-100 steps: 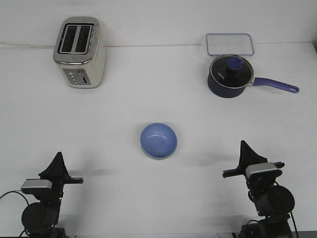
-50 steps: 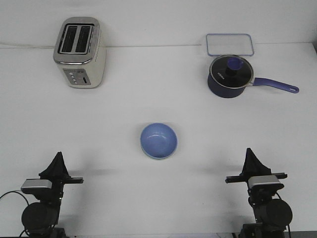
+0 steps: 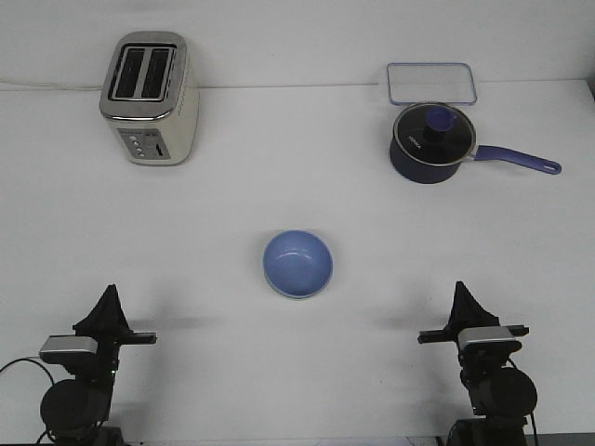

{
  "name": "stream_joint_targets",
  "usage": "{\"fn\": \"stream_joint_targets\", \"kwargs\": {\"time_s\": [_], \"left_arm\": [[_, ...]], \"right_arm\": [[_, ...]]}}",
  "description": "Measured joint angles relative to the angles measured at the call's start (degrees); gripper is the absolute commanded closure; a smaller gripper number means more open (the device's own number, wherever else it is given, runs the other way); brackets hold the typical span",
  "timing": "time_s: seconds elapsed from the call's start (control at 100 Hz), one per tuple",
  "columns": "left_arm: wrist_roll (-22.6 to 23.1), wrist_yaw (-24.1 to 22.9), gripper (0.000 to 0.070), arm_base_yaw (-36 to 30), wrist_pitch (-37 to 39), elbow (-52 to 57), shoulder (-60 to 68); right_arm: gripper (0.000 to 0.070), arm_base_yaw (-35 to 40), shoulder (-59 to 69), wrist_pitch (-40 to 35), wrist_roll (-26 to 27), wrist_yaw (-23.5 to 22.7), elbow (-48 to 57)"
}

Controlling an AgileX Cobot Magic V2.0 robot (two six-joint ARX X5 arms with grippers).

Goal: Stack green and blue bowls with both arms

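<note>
The light blue bowl (image 3: 297,261) sits near the middle of the white table. It rests inside the pale green bowl (image 3: 292,295), of which only a thin rim shows along the blue bowl's near edge. My left gripper (image 3: 110,295) is low at the front left, well apart from the bowls. Its fingers meet in a point and hold nothing. My right gripper (image 3: 461,292) is low at the front right, also apart from the bowls, fingers together and empty.
A cream and silver toaster (image 3: 149,98) stands at the back left. A dark navy saucepan (image 3: 429,142) with a lid and long handle stands at the back right. A clear rectangular lid (image 3: 432,83) lies behind it.
My right arm has drawn back and sunk a little toward the front edge. The left arm and the bowls have not moved.
</note>
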Motion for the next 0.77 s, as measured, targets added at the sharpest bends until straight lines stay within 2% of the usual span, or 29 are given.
{"fn": "stream_joint_targets", "kwargs": {"time_s": [0.77], "left_arm": [[0.00, 0.00, 0.0688, 0.00, 0.00, 0.00, 0.00]], "right_arm": [[0.0700, 0.00, 0.00, 0.52, 0.00, 0.00, 0.00]]}}
